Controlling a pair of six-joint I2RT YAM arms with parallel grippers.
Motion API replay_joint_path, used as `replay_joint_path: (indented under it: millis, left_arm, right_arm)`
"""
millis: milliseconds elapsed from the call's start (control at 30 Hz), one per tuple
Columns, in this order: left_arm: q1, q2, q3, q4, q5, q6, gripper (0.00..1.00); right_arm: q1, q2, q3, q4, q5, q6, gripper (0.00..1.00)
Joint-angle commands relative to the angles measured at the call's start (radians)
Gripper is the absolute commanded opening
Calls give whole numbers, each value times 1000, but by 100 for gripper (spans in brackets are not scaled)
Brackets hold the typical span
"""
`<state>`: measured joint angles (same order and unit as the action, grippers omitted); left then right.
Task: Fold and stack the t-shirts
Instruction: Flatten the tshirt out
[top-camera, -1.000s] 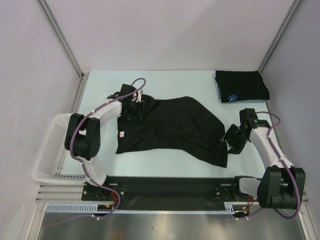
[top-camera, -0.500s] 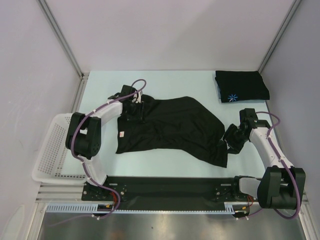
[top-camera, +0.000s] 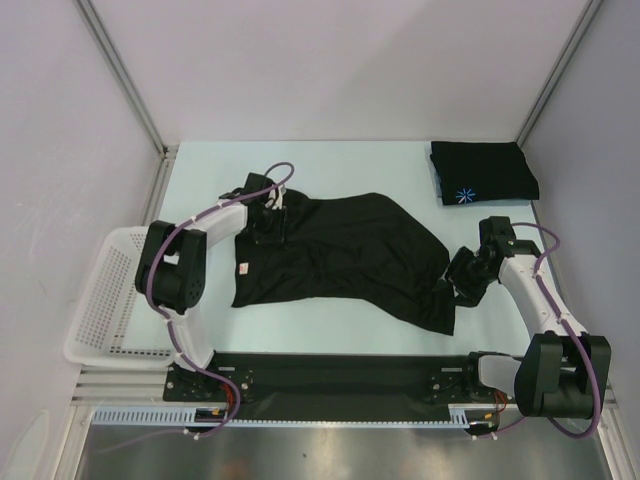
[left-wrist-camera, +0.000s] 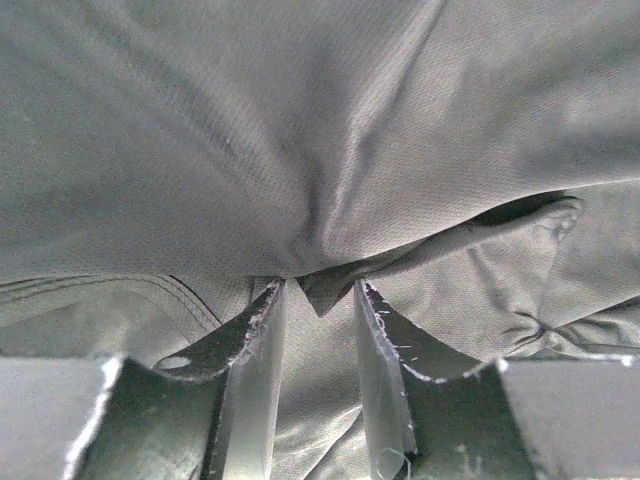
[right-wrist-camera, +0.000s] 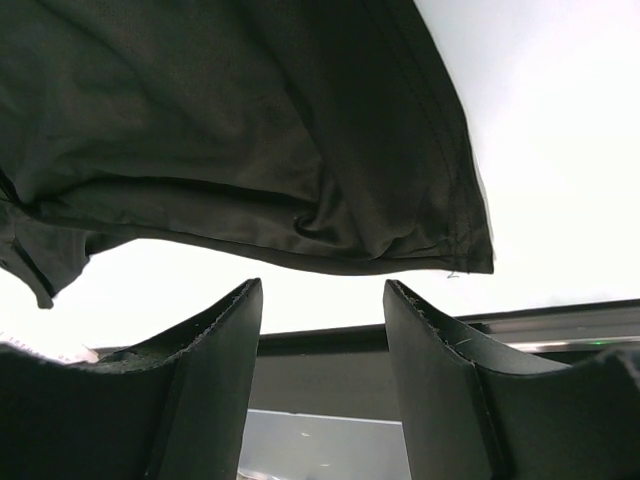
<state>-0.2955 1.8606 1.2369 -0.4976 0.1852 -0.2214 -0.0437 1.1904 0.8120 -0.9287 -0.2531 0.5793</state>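
Black and probably limp and light, the unfolded t-shirt (top-camera: 340, 255) lies just right of the mesh basket (top-camera: 100, 300); best pinched at hem corners; left gripper (left-wrist-camera: 317, 287) narrow round a pucker, grip unclear; right gripper (right-wrist-camera: 322, 285) wide, empty.

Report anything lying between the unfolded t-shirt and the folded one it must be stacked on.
Nothing visible does: only table surface separates the unfolded t-shirt from the folded t-shirt at the far right corner.
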Motion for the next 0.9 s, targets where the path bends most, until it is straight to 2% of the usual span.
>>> replay_joint_path:
  millis: [0, 433, 633, 667, 733, 767, 867]
  left_arm:
    - [-5, -1, 38, -12, -1, -18, 37]
    - [-16, 15, 26, 7, 26, -22, 40]
    - [-21, 9, 4, 50, 7, -36, 27]
    - [-21, 2, 4, 54, -7, -39, 20]
    - [-21, 0, 12, 50, -29, -42, 13]
    - [-21, -8, 15, 44, -52, -42, 0]
    - [-21, -66, 12, 22, -111, -56, 0]
  right_arm:
    - [-10, -5, 0, 7, -8, -13, 57]
    - [-19, -21, -20, 13, -21, -12, 58]
    - [-19, -29, -33, 18, -21, -7, 58]
    - [-19, -29, -34, 18, -18, -6, 58]
    - [-19, -29, -34, 14, -3, -4, 58]
    - [-19, -31, -36, 14, 3, -4, 58]
    - [-19, -29, -39, -2, 50, -15, 59]
